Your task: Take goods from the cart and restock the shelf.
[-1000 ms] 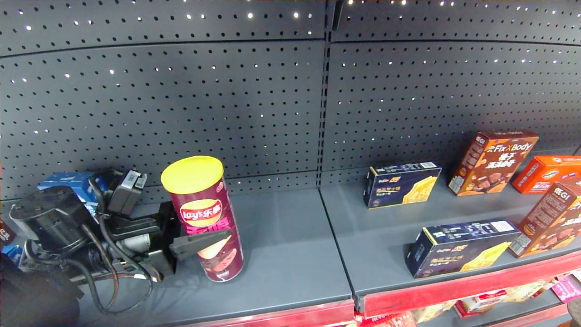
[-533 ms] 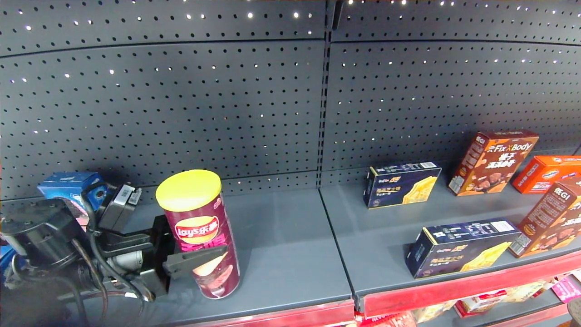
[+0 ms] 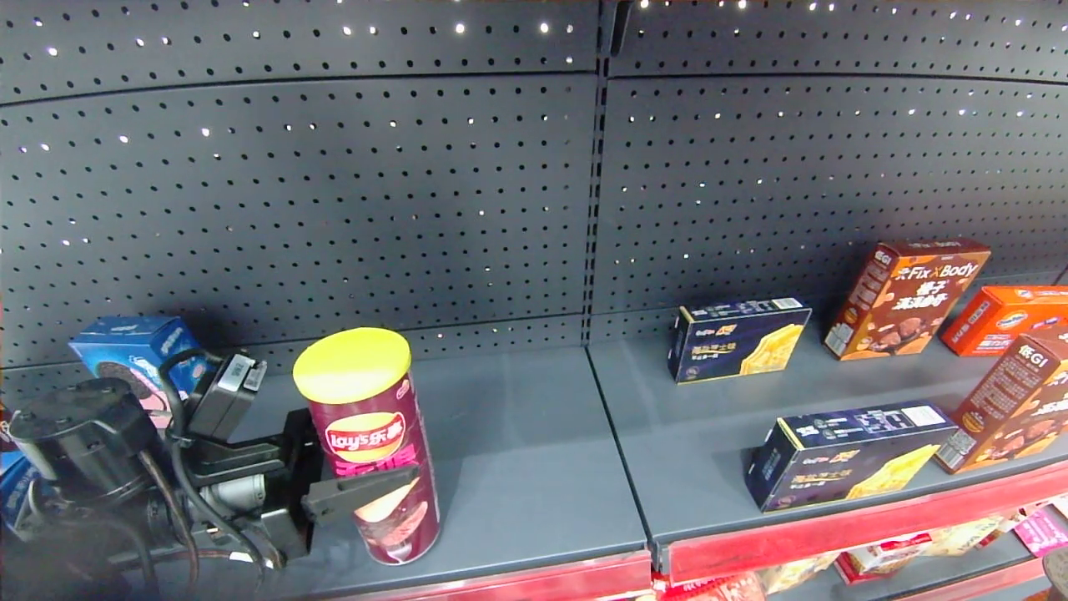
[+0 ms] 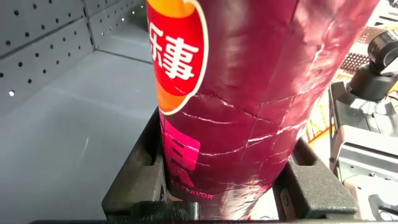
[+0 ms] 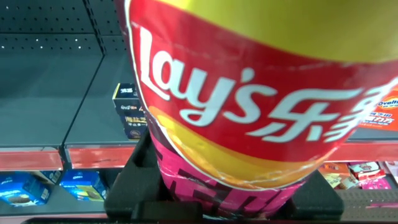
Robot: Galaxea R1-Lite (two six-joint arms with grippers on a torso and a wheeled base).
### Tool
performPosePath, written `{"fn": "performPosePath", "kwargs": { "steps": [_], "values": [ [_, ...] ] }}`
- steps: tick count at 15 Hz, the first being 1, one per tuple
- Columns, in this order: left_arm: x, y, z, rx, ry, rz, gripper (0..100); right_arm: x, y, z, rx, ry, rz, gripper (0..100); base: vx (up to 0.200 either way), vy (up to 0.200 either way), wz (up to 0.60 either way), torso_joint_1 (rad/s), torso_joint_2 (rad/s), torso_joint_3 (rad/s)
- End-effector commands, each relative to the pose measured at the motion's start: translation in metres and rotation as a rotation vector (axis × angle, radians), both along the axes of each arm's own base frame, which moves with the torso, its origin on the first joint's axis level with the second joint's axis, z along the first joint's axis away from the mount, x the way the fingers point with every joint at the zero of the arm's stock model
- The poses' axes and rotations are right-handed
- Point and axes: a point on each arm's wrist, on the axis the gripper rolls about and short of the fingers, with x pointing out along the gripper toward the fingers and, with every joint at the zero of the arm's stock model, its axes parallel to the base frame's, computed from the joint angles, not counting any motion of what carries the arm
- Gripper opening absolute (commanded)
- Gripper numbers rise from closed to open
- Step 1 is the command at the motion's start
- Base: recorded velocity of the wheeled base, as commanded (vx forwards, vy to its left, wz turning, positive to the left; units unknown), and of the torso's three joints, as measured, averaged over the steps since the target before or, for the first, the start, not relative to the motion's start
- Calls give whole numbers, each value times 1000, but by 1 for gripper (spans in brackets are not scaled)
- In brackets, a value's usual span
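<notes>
A maroon chips can (image 3: 371, 446) with a yellow lid stands upright on the grey shelf (image 3: 517, 467), near its front edge at the left. My left gripper (image 3: 346, 492) is shut on the can's lower half, one dark finger (image 3: 359, 494) crossing its front. In the left wrist view the can (image 4: 249, 93) sits between both fingers (image 4: 140, 180) of the left gripper (image 4: 224, 193). My right gripper (image 5: 224, 199) is shut on a second chips can (image 5: 249, 106), red, yellow and pink, held away from the shelves.
A blue cookie box (image 3: 133, 351) stands behind the left arm. Two dark blue boxes (image 3: 738, 338) (image 3: 847, 455), brown boxes (image 3: 905, 296) and an orange box (image 3: 1005, 317) fill the shelf's right bay. Bare shelf lies between. The red front lip (image 3: 501, 584) runs below.
My left gripper has lowered the maroon can and drawn it slightly left, toward the shelf's front edge. The blue cookie box behind the arm shows more.
</notes>
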Motion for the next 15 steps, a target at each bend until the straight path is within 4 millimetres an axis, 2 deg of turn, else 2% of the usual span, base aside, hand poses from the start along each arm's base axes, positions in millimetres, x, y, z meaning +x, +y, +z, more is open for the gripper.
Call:
{"fn": "performPosePath", "kwargs": {
  "steps": [1,7,8,15],
  "values": [
    [5,-1,-10,6,32,-2,0,0,0,-1,0,4,0,0,0,0,0,0,0,0],
    [11,-8,-16,10,43,-27,0,0,0,0,0,-1,0,0,0,0,0,0,0,0],
    [11,-8,-17,11,46,-27,100,0,0,0,1,-2,-1,0,0,0,0,0,0,0],
    [11,-7,-13,9,30,-21,100,1,0,0,1,1,5,0,0,0,0,0,0,0]
  ]
}}
